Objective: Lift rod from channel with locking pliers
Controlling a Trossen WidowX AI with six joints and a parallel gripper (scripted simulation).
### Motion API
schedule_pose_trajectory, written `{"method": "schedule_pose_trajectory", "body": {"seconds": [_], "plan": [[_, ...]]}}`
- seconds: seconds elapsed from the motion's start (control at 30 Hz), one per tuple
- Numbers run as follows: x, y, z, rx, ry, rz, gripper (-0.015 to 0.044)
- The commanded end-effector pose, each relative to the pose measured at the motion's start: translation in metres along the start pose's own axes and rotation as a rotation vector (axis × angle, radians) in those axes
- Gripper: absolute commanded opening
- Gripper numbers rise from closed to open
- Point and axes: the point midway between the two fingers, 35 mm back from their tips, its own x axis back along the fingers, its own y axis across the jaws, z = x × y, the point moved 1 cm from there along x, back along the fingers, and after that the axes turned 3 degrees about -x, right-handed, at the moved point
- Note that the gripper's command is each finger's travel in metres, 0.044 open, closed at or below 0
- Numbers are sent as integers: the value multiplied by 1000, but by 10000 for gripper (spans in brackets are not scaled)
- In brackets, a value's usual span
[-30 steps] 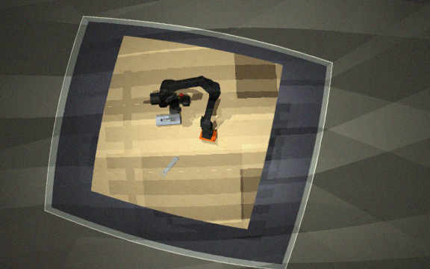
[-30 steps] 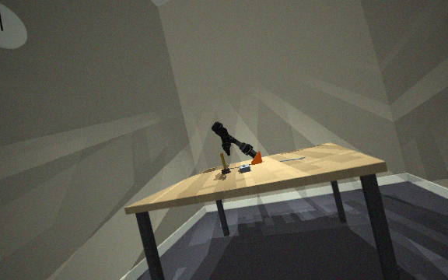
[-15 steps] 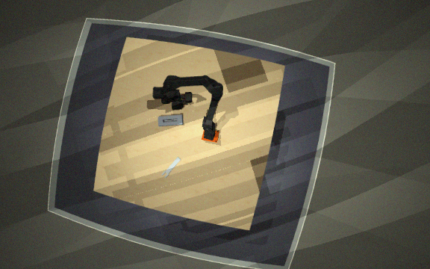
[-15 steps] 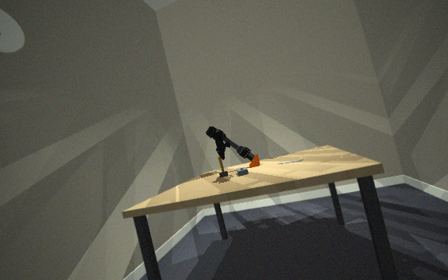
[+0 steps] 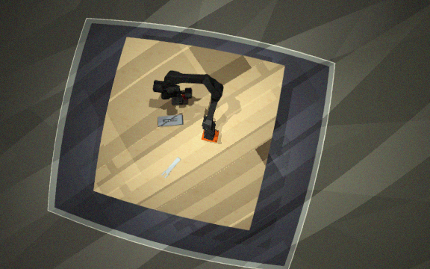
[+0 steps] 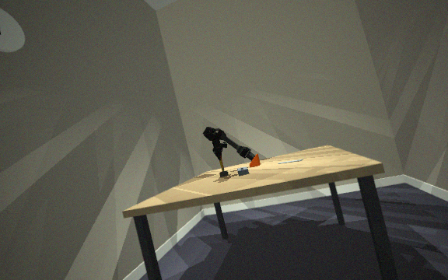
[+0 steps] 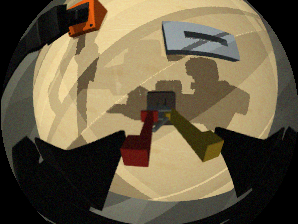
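Arm is up off its orange base, bent hard at the joints. From above: one link runs away from the base, then the arm turns sharply and reaches across past the grey block. Exterior view: long link slopes up to a high bend, wrist section drops from there, gripper pointing down, near vertical.

Fingers wide, nothing between them that they grip. Wrist view has them either side of the pliers, one by the red handle, one by the yellow. Contact: can't tell.

Pliers stand upright in the dark holster on the table, handles up and spread. Holster is near the grey block, apart from it.

Block sits flat, dark slot along its top. Rod too small to make out. Pale fork-ended strip lies flat, well apart from the block.
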Motion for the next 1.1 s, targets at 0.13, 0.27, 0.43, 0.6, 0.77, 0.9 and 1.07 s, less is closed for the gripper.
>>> {"method": "schedule_pose_trajectory", "body": {"seconds": [0.13,0.27,0.43,0.6,0.77,0.9,1.07], "plan": [[-10,0,2,-1,3,4,440],[-16,0,2,-2,3,4,440],[-24,0,2,-2,4,4,440],[-28,0,2,-2,5,4,439],[-28,0,2,-2,5,4,432],[-28,0,2,-2,5,4,427],[-28,0,2,-2,5,4,420]]}}
